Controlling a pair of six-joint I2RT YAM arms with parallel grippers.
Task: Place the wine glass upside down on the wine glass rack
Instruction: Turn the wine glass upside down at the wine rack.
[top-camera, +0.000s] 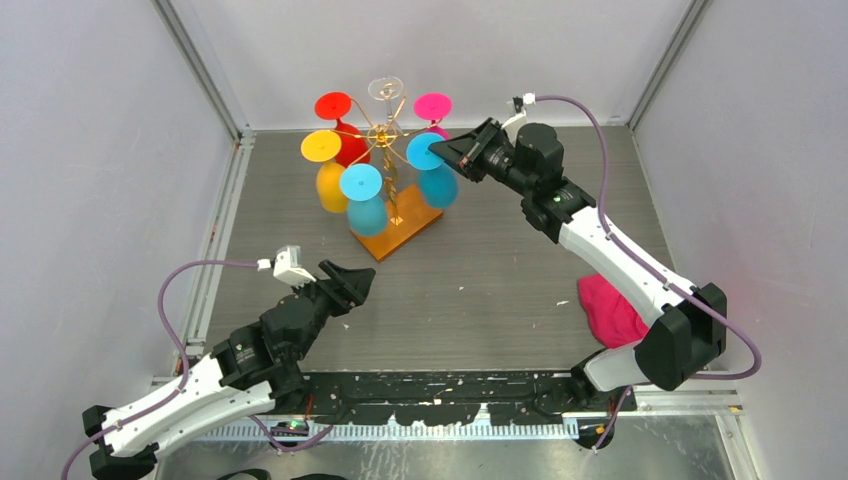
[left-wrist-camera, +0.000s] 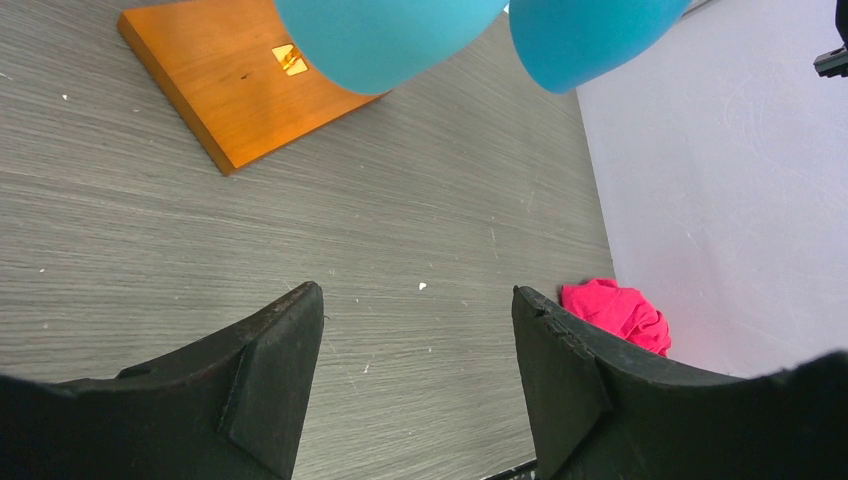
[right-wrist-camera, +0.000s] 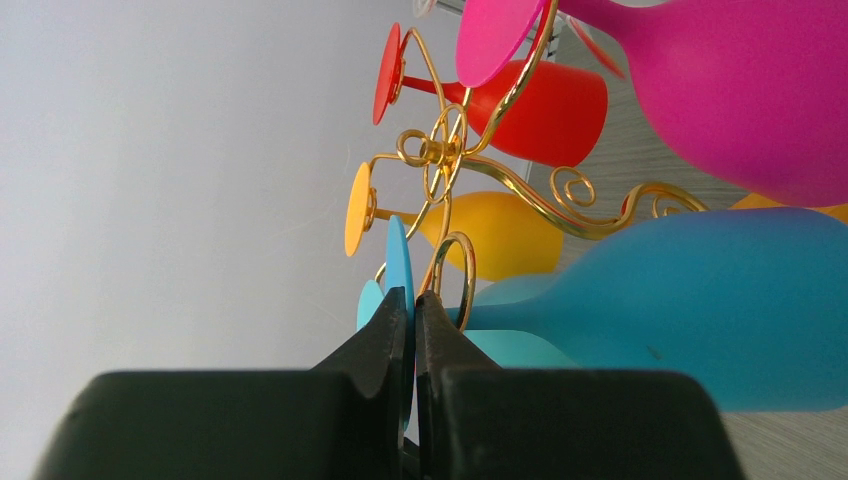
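Note:
The wine glass rack (top-camera: 385, 135) is gold wire on an orange-brown wooden base (top-camera: 395, 232), standing at the back middle of the table. A blue wine glass (top-camera: 438, 187) hangs bowl down at the rack's right side. My right gripper (top-camera: 441, 150) is shut on its thin foot disc (right-wrist-camera: 399, 255). In the right wrist view the blue stem runs beside a gold loop (right-wrist-camera: 455, 265), and my right gripper (right-wrist-camera: 414, 295) pinches the disc edge-on. My left gripper (top-camera: 360, 280) is open and holds nothing, well above the table in front of the rack; its fingertips (left-wrist-camera: 300, 320) frame bare table.
Red (top-camera: 345, 140), yellow (top-camera: 330, 185), pink (top-camera: 433, 108), clear (top-camera: 385, 90) and a second blue glass (top-camera: 367, 212) hang on the rack, bowls down. A pink cloth (top-camera: 610, 312) lies by the right arm's base. White walls close in the left, back and right.

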